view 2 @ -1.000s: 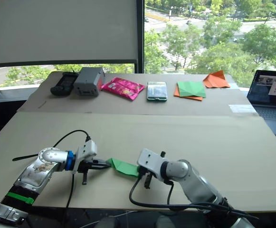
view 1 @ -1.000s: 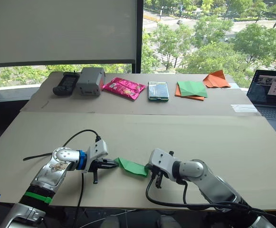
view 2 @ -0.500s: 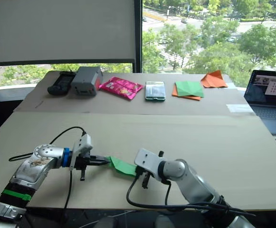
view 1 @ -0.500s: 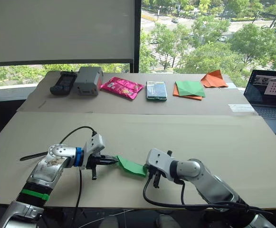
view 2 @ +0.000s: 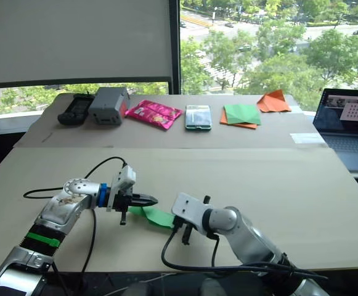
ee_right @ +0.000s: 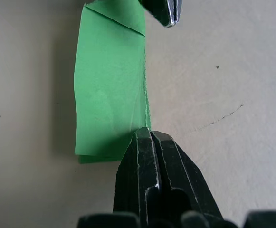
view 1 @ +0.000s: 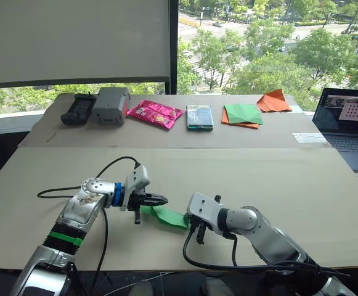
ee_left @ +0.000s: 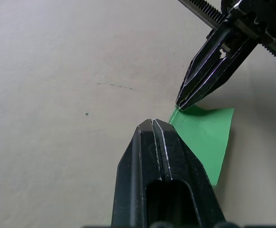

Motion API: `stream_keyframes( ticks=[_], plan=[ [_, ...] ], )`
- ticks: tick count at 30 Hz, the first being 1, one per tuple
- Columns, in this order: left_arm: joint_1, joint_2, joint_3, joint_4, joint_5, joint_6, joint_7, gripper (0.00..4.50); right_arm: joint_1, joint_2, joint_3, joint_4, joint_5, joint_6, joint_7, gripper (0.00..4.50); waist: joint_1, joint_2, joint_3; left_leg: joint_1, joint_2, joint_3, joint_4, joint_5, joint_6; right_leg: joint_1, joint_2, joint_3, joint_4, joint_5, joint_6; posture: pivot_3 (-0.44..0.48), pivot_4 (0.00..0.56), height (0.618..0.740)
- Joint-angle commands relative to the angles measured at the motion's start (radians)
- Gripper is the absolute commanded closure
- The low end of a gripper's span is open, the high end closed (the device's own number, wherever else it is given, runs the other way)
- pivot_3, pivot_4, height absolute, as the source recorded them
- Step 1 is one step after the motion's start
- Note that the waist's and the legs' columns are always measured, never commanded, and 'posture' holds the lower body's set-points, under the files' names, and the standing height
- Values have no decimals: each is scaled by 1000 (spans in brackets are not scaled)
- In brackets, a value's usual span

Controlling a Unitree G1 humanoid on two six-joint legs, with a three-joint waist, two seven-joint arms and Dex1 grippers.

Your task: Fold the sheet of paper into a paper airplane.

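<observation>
Tabletop: narrow folded green paper

a pink snack packet lies beside a grey box.

1 bright green folded sheet of paper, 2 grippers: left, right. Far table: 1 black controller, 1 grey box, 1 pink packet, 1 laptop.

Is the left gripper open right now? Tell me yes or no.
No: in the left wrist view the left gripper has both black fingers pressed together, beside the folded green paper.
</observation>
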Motion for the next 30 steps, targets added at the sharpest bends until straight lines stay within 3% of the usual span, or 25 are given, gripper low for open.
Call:
stream_keyframes(
  ticks=[1, 14, 30],
  plan=[
    [-4, -4, -20, 10, 41, -64, -4, 4500, 43, -24, 50, 85, -32, 109, 2, 4492, 0, 0, 0, 0, 0, 0, 0, 0, 0, 0, 0, 0, 0, 0, 0, 0, 150, 740],
    [23, 24, -78, 101, 165, -161, -9, 4500, 32, -11, 53, 74, -26, 133, -3, 4492, -2, 2, -1, 0, 0, 0, 0, 0, 0, 0, 0, 0, 0, 0, 0, 0, 150, 740],
    [87, 129, -25, 124, 161, -189, -23, 4500, 30, -14, 54, 68, -19, 143, -3, 4492, -6, 3, -4, 1, 0, 0, -3, 0, 0, 0, 0, 0, 0, 0, 0, 0, 150, 740]
  ],
)
